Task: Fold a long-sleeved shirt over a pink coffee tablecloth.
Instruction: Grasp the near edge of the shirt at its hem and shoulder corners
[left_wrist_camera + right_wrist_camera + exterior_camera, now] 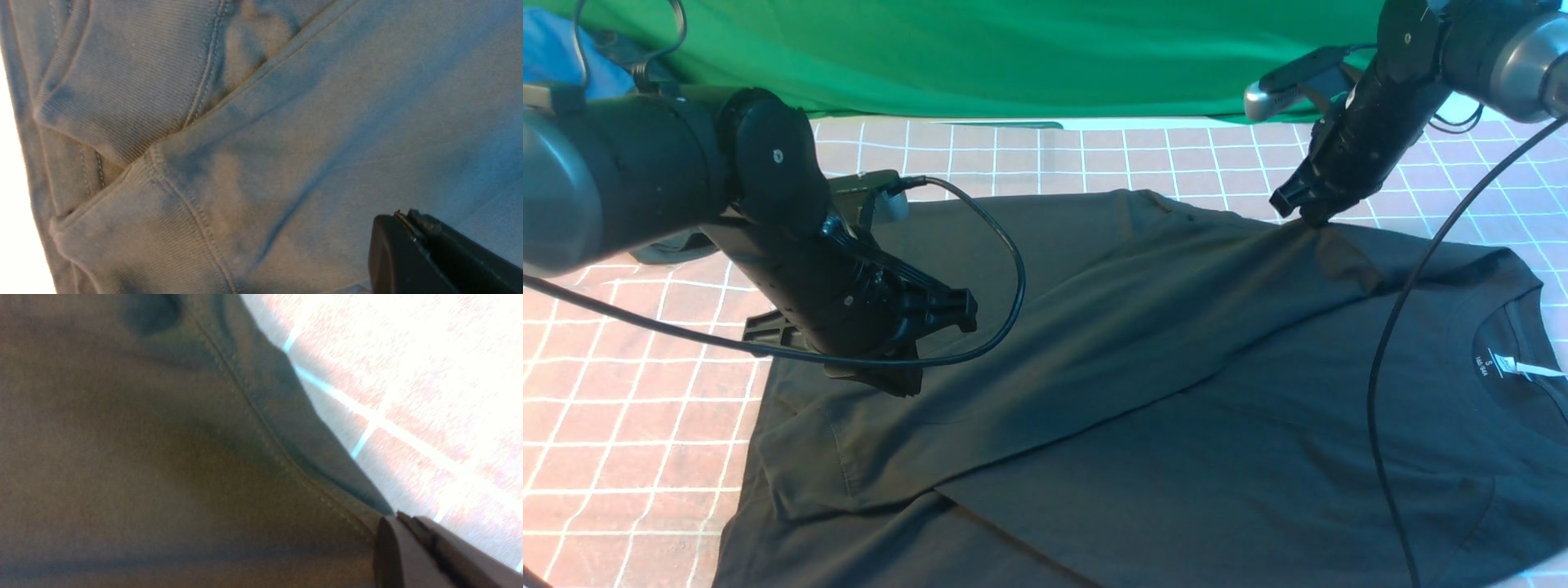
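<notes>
The black long-sleeved shirt (1176, 367) lies spread on the pink coffee tablecloth (629, 408), its collar at the right and one sleeve folded across the body. My right gripper (1313, 219) is shut on the shirt's far edge, and the cloth rises to a small peak there. In the right wrist view a stitched seam of the shirt (143, 457) runs into the shut gripper (394, 517), with the tablecloth (429, 396) beyond. My left gripper (897, 387) is shut, pointing down at the shirt's left part. The left wrist view shows its closed tips (402, 216) over a cuff and seams (245, 143), with nothing visibly held.
A green cloth (1013, 49) hangs along the back. Something blue (556, 49) sits at the far left corner and a dark item (670, 245) lies under the left arm. Black cables (1013, 269) (1388, 367) loop over the shirt.
</notes>
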Robot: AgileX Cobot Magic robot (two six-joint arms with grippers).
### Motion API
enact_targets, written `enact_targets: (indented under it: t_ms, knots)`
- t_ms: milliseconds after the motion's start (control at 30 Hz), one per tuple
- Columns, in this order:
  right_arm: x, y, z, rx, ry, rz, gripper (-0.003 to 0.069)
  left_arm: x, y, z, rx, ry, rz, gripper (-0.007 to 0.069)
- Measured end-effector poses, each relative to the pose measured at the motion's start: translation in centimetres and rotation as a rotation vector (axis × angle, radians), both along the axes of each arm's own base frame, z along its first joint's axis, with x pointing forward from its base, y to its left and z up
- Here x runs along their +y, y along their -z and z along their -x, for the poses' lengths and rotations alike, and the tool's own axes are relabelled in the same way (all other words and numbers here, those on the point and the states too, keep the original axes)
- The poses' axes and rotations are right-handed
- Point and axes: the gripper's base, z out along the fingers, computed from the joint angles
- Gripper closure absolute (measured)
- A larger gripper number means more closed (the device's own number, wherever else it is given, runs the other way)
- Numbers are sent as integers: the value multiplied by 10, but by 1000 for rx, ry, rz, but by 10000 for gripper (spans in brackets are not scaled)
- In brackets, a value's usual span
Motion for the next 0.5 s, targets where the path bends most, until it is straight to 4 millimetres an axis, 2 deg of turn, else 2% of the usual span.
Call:
enact_targets:
  t_ms: [333, 500]
  knots:
    - [-21, -4, -10, -85, 82, -24, 619, 0, 0, 0, 0, 2, 0, 611]
    - [-25, -6, -14, -134, 93, -30, 615, 0, 0, 0, 0, 2, 0, 611]
